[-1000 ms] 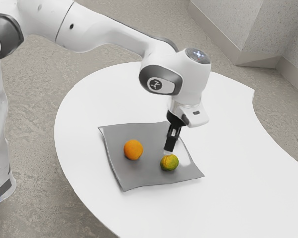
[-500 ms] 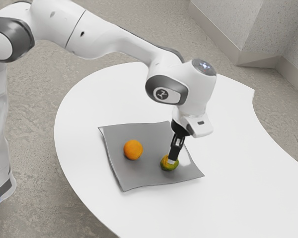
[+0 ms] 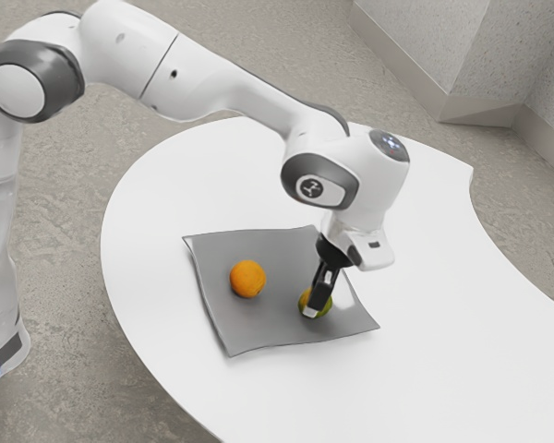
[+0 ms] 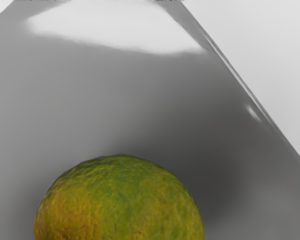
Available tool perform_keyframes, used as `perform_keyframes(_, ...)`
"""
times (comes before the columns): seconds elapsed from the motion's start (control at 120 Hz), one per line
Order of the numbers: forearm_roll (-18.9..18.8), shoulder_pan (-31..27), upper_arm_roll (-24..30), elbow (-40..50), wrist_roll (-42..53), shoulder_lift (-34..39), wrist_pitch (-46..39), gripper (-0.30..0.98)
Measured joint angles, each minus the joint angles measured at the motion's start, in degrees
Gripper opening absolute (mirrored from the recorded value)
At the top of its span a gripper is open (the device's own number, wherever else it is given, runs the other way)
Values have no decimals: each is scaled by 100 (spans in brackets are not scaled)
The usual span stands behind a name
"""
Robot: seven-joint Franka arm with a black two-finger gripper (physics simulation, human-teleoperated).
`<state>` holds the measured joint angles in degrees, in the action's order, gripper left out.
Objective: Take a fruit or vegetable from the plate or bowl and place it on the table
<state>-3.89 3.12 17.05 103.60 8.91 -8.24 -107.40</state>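
My gripper [image 3: 314, 309] is low over the grey square plate [image 3: 268, 323], with a finger in front of the green-and-orange citrus fruit [image 3: 326, 305] and hiding part of it. How far the fingers stand apart cannot be made out. In the wrist view the mottled fruit [image 4: 120, 200] looms large at the lower edge, just under the hand, resting on the grey plate [image 4: 90, 100]. An orange [image 3: 247, 279] lies on the same plate, toward the exterior view's left.
The plate lies on a white rounded table [image 3: 443, 305]. Its raised, wavy rim surrounds both fruits. A pale wall block [image 3: 425, 46] stands on the floor behind the table.
My hand has come down and slightly toward the exterior view's right, from above the mottled fruit to beside it. Both fruits remain where they were.
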Motion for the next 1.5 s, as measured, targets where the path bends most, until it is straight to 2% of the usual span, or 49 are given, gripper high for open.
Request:
perform_keyframes(0.567, -145, -11, -159, -13, -6, -232, -38, 68)
perform_keyframes(0.817, -338, -10, -136, -125, -30, -234, -67, 26)
perform_keyframes(0.908, -511, -8, -50, -497, -56, -198, -5, 20)
perform_keyframes(1.083, -798, -7, -12, -979, -120, -142, 199, 16)
perform_keyframes(1.233, -956, -10, -282, -1354, -142, -236, 293, 17)
perform_keyframes(1.3, -994, -15, -413, -1789, -137, -532, 308, 15)
perform_keyframes(1.5, -979, -6, -520, -3527, -47, -1907, 208, 23)
